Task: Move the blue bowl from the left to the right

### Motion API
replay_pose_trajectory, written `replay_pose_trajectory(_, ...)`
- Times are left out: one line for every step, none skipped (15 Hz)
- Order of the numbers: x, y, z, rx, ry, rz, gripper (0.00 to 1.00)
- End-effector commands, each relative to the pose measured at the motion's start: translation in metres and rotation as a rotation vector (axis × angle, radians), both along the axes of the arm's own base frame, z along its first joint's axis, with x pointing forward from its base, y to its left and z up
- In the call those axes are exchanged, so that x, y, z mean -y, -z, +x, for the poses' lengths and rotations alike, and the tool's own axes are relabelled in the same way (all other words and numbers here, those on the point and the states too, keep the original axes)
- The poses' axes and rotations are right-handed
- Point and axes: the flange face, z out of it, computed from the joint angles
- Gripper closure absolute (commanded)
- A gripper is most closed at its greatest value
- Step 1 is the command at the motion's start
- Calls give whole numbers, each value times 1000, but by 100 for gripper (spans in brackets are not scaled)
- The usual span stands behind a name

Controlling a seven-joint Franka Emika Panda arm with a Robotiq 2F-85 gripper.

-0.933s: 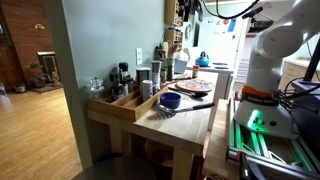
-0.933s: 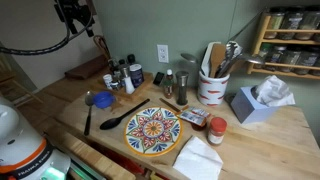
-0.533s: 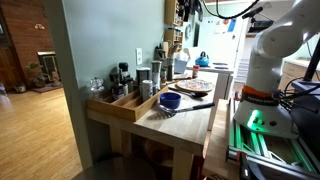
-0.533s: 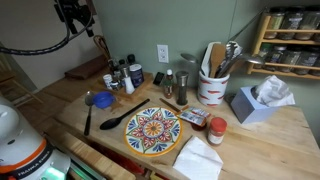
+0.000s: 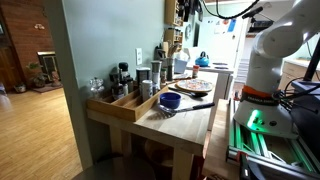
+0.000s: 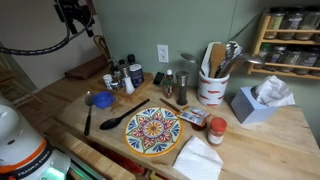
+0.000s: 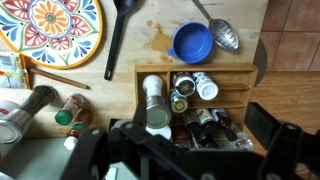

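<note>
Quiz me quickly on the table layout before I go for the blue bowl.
1. True or false: the blue bowl sits on the patterned plate.
2. Which thing lies closest to the bowl? A) metal spoon B) red-lidded jar C) tissue box
3. Fill in: in the wrist view the gripper is ____, holding nothing.

Key: 1 false, the bowl stands on bare wood; 2 A; 3 open.
</note>
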Motion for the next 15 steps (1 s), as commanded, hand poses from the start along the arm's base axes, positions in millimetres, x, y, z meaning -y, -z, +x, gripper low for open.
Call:
replay_pose_trajectory(-12,28,15,-17,37,-28,0)
replay_pose_trajectory(-16,39,18,-34,40,-25,0)
replay_pose_trajectory(-18,52,20,-31,66,-51,0)
replay_pose_trajectory(-21,64,22,-45,72,-50,0)
replay_pose_trajectory(-23,82,23,-45,104,-74,0)
replay_pose_trajectory(-23,96,26,-43,126,-79,0)
replay_pose_trajectory(-24,114,27,-57,140,-77,0)
replay_pose_trajectory(-25,132,28,-65,151,-74,0)
replay_pose_trajectory(-26,147,29,-73,163,-69,0)
replay_pose_trajectory(-27,164,28,-87,179,-61,0)
replay_pose_trajectory(-27,180,27,-103,196,-68,0)
replay_pose_trajectory(-27,195,24,-118,228,-68,0)
replay_pose_trajectory(-28,208,18,-137,251,-52,0)
replay_pose_trajectory(-27,220,13,-140,281,-41,0)
replay_pose_trajectory(-28,229,8,-139,306,-30,0)
